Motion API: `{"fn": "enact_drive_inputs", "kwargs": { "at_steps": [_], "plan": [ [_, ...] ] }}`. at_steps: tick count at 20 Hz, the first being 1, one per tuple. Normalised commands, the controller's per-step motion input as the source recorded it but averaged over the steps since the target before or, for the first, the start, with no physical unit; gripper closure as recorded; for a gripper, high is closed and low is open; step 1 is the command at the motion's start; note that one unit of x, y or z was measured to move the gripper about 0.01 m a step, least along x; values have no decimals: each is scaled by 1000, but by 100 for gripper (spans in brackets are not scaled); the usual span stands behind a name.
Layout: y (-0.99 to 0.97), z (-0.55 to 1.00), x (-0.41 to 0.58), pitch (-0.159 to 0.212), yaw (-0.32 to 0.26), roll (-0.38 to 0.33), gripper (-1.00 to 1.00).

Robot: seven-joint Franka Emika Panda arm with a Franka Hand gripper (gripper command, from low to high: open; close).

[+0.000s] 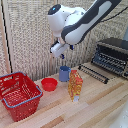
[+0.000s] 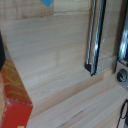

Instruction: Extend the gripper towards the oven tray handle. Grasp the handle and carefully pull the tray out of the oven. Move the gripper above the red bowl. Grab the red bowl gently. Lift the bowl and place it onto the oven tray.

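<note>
In the exterior view my gripper [image 1: 62, 55] hangs in the air above the blue cup [image 1: 64, 73], holding nothing; its fingers are too small to show their spacing. The red bowl [image 1: 49, 84] sits on the wooden table below it, toward the exterior view's left. The oven [image 1: 113, 56] stands at the exterior view's right, and its glass door is folded down open over the table. The oven door's handle [image 2: 95, 35] appears in the wrist view as a thin shiny dark bar, with an oven corner [image 2: 122, 47] beside it. A blue sliver [image 2: 46, 2] shows at that view's edge.
An orange carton [image 1: 75, 85] stands upright in front of the blue cup, and it also shows in the wrist view [image 2: 12, 100]. A big red mesh basket [image 1: 20, 95] sits at the exterior view's left. A ribbed wall runs behind the table.
</note>
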Motion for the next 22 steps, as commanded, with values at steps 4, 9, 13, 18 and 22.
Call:
{"fn": "enact_drive_inputs", "kwargs": {
  "at_steps": [4,9,13,18,22],
  "plan": [
    [-265,-93,0,-6,182,-268,-100],
    [-450,-83,-3,5,114,-288,-100],
    [-704,-234,-27,9,38,-249,-100],
    [-774,-181,-146,-2,22,-235,-100],
    [-744,-114,-139,-28,23,-229,-100]
  ]
}}
